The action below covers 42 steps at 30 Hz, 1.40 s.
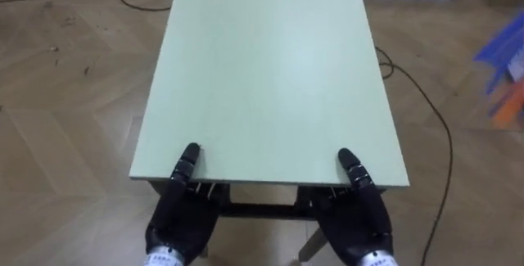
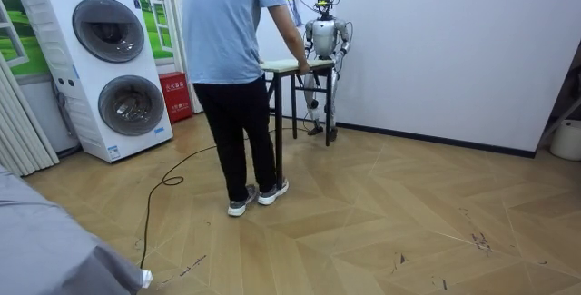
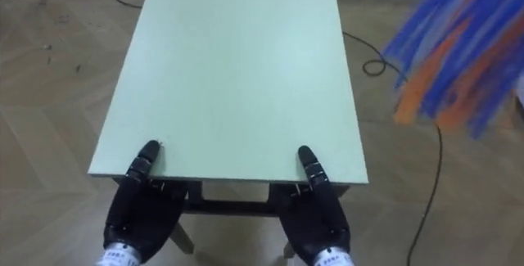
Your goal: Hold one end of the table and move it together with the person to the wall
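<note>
A table with a pale green top (image 1: 270,78) stretches away from me. My left hand (image 1: 182,213) and right hand (image 1: 360,213) both clasp its near edge, with each thumb lying on top and the fingers tucked under the board. In the room view I stand at one end of the table (image 2: 295,66), near a white wall. A person (image 2: 231,59) in a light blue shirt and black trousers stands at the other end with a hand on its edge. The same grip appears in the right eye view, left hand (image 3: 139,205) and right hand (image 3: 315,213).
A black cable (image 1: 434,119) snakes over the wooden floor to the table's right. Blurred blue and orange strips (image 3: 458,53) hang at the right. Two stacked washing machines (image 2: 100,68) and a red box (image 2: 172,95) stand on the room view's left.
</note>
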Available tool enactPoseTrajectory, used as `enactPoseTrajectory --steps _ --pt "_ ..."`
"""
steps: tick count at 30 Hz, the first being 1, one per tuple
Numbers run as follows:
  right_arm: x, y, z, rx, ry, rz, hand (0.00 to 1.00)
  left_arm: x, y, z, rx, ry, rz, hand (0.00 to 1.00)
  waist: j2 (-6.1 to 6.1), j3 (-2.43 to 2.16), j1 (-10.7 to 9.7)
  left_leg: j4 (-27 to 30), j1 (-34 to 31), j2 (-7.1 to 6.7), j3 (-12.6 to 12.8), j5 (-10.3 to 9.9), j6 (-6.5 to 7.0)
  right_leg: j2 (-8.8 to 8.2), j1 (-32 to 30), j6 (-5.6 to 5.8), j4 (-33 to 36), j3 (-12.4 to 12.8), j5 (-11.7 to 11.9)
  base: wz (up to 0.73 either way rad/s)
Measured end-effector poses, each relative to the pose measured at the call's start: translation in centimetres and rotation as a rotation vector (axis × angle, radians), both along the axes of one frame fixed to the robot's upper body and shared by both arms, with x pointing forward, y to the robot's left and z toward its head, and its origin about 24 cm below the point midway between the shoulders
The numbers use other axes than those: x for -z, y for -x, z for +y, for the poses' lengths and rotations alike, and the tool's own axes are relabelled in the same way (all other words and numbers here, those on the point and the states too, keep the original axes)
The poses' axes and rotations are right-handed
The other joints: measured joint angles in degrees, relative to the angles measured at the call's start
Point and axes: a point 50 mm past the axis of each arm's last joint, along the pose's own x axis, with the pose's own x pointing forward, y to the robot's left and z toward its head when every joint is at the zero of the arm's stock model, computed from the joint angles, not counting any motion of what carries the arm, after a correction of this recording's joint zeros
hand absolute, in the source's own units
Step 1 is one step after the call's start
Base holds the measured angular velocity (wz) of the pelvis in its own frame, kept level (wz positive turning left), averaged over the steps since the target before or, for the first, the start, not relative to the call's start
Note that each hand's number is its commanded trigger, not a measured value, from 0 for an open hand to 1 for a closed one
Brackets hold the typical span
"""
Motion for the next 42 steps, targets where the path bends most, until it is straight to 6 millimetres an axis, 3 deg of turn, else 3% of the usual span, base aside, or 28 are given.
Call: enactPoseTrajectory --steps 1,2,3,4,5,6,8,9,10,12,14,15,16,17,19,22,23,24,25,26,27,30,32,37,42 --pt "0.1 0.1 0.0 0.024 0.009 0.001 1.0 -0.1 -0.3 -0.4 0.014 0.001 0.011 1.0 -0.02 -0.22 -0.2 -5.9 1.3 -2.58 -4.2 0.2 -0.37 3.1 -3.1 -2.76 -0.5 5.9 0.5 0.26" --pt "0.1 0.1 0.0 0.033 0.019 -0.003 1.0 -0.2 -0.4 -0.4 0.018 0.0 0.007 1.0 -0.49 -0.92 -0.3 -10.7 2.1 -4.32 -5.8 0.6 -1.12 4.97 -4.3 -4.09 -3.3 7.9 1.8 0.6" --pt "-0.5 -0.2 -0.1 0.041 0.026 -0.039 1.0 -0.6 -1.0 -0.6 0.023 0.007 -0.02 1.0 -1.4 -1.57 -1.7 -15.7 2.6 -6.65 -7.8 1.2 -2.37 5.77 -7.1 -5.53 -7.1 9.0 6.4 0.45" --pt "-0.9 -0.6 -0.6 0.036 0.053 -0.065 1.0 -0.7 -1.0 -1.3 0.009 0.04 -0.019 1.0 1.44 -0.93 -1.6 -9.0 3.3 -3.87 -5.2 -1.4 -1.63 5.81 -7.0 -5.75 -6.6 6.2 7.2 0.29" --pt "-0.9 -0.7 -0.7 0.036 0.061 -0.066 1.0 -0.5 -0.8 -1.3 0.004 0.048 -0.011 1.0 2.42 -0.94 -1.7 -7.1 4.8 -2.76 -3.9 -2.4 -1.87 5.97 -6.9 -5.96 -6.3 4.3 7.3 -0.06" --pt "-0.8 -0.8 -0.9 0.048 0.074 -0.062 1.0 -0.4 -0.6 -1.7 0.015 0.07 0.004 1.0 3.8 -0.74 -1.8 -6.5 8.7 -1.89 -3.2 -3.3 -2.54 5.96 -6.3 -6.36 -6.3 0.7 7.5 0.0" --pt "-0.9 -0.9 -1.1 0.062 0.085 -0.067 1.0 -0.5 -0.6 -2.0 0.027 0.077 0.0 1.0 3.75 -0.45 -2.1 -7.3 13.4 -1.5 -3.6 -3.2 -3.45 5.67 -6.4 -6.85 -6.4 -1.8 7.7 0.11" --pt "-0.9 -1.0 -0.9 0.066 0.075 -0.064 1.0 -0.6 -0.9 -1.9 0.023 0.073 -0.008 1.0 2.35 0.48 -1.9 -7.9 13.0 -2.22 -3.3 -2.8 -3.99 4.8 -6.4 -7.23 -6.8 -2.8 8.5 0.05" --pt "-1.0 -1.0 -1.0 0.065 0.08 -0.071 1.0 -0.6 -0.9 -2.0 0.019 0.076 -0.01 1.0 2.8 0.27 -2.2 -6.6 12.7 -2.1 -4.4 -3.7 -4.09 5.08 -6.5 -7.66 -8.3 -5.4 8.8 0.0" --pt "-1.1 -1.2 -1.0 0.066 0.08 -0.074 1.0 -0.6 -1.0 -2.1 0.021 0.078 -0.013 1.0 2.93 0.32 -2.5 -4.5 10.3 -2.28 -4.7 -4.3 -3.87 4.52 -7.7 -7.73 -8.6 -6.7 10.1 0.04" --pt "-1.1 -1.2 -1.0 0.064 0.082 -0.076 1.0 -0.7 -1.0 -2.1 0.021 0.078 -0.014 1.0 3.09 0.21 -3.7 -6.0 9.5 -2.39 -4.6 -4.5 -3.55 3.5 -8.6 -7.48 -8.9 -7.5 11.7 0.21" --pt "-1.1 -1.2 -1.1 0.07 0.081 -0.078 1.0 -0.7 -1.1 -2.2 0.026 0.078 -0.016 1.0 3.4 -0.11 -4.2 -8.8 9.5 -2.53 -4.0 -5.6 -2.13 3.01 -9.7 -7.29 -9.1 -8.0 12.8 0.21" --pt "-1.2 -1.3 -1.1 0.076 0.078 -0.082 1.0 -0.9 -1.4 -2.2 0.028 0.077 -0.023 1.0 3.42 -0.16 -4.7 -11.0 9.4 -2.7 -2.8 -6.5 -0.68 2.52 -10.6 -7.16 -9.0 -8.0 14.0 0.13" --pt "-1.2 -1.3 -1.1 0.074 0.08 -0.082 1.0 -0.9 -1.4 -2.1 0.03 0.071 -0.025 1.0 3.33 -0.21 -4.7 -12.0 9.3 -3.01 -2.4 -6.6 -0.34 2.24 -11.1 -7.05 -8.9 -7.9 14.5 0.13" --pt "-0.9 -0.9 -1.1 0.072 0.09 -0.067 1.0 -0.5 -1.4 -2.0 0.031 0.063 -0.009 1.0 2.51 -0.77 -5.2 -16.2 9.7 -5.86 -2.0 -4.4 3.43 0.18 -11.6 -5.94 -9.5 -7.0 17.0 0.14" --pt "-0.3 -0.6 -1.2 0.065 0.099 -0.045 1.0 0.0 -1.0 -1.9 0.025 0.056 0.018 1.0 1.48 -1.36 -4.9 -19.8 11.1 -8.59 -0.8 -2.4 6.09 -2.03 -11.9 -4.64 -9.2 -4.4 19.0 -0.01" --pt "-0.2 -0.6 -1.1 0.065 0.097 -0.041 1.0 0.1 -1.0 -1.8 0.024 0.055 0.02 1.0 1.21 -1.45 -4.9 -20.1 11.2 -9.0 -0.7 -2.0 6.42 -2.33 -12.1 -4.16 -9.1 -3.6 19.3 0.1" --pt "-0.1 -0.6 -1.2 0.067 0.095 -0.034 1.0 0.2 -0.9 -1.7 0.022 0.052 0.025 1.0 0.72 -1.53 -5.0 -20.7 11.3 -9.73 -0.7 -1.3 7.05 -2.67 -12.1 -2.74 -9.3 -1.6 20.0 0.18" --pt "0.0 -0.5 -1.2 0.063 0.092 -0.025 1.0 0.2 -0.8 -1.7 0.025 0.047 0.031 1.0 0.51 -1.55 -5.1 -21.4 11.4 -10.2 -1.1 -0.5 7.6 -3.01 -12.0 0.11 -9.0 0.1 20.3 0.25" --pt "0.1 -0.4 -1.3 0.065 0.091 -0.023 1.0 0.2 -0.7 -1.7 0.027 0.046 0.032 1.0 0.44 -1.51 -5.1 -21.6 11.4 -10.29 -1.1 -0.1 7.83 -3.2 -12.1 1.94 -8.5 1.1 20.2 0.42" --pt "0.2 -0.2 -1.3 0.071 0.087 -0.015 1.0 0.3 -0.7 -1.7 0.029 0.046 0.034 1.0 0.3 -1.47 -5.3 -22.1 11.5 -10.35 -1.0 0.6 8.12 -3.81 -12.5 3.93 -5.9 3.9 19.5 0.76" --pt "0.5 0.4 -1.4 0.087 0.068 0.01 1.0 0.3 -0.6 -1.8 0.04 0.029 0.047 1.0 -0.48 -1.55 -6.4 -25.0 12.6 -10.18 2.7 2.4 8.28 -8.31 -12.1 4.83 8.0 8.1 11.2 0.69" --pt "0.5 0.3 -1.2 0.08 0.061 0.007 1.0 0.2 -0.7 -1.8 0.04 0.027 0.04 1.0 -0.78 -1.44 -5.0 -26.0 13.0 -10.23 4.0 2.8 8.13 -8.71 -10.0 6.19 7.5 10.3 9.0 -0.05" --pt "0.3 -0.2 -0.8 0.068 0.056 0.001 1.0 0.1 -0.6 -1.4 0.015 0.013 0.026 1.0 -1.15 -1.25 -0.6 -28.6 14.6 -9.89 5.6 3.3 7.41 -5.97 -4.8 6.05 -4.0 10.9 9.1 -0.21" --pt "0.3 -0.1 -0.3 0.051 0.058 -0.001 1.0 -0.2 0.2 -0.8 0.01 -0.003 0.023 1.0 -2.17 -1.32 -0.2 -29.9 15.3 -9.24 5.4 3.5 6.89 -4.68 -3.3 5.87 -7.5 10.6 9.9 -0.02"
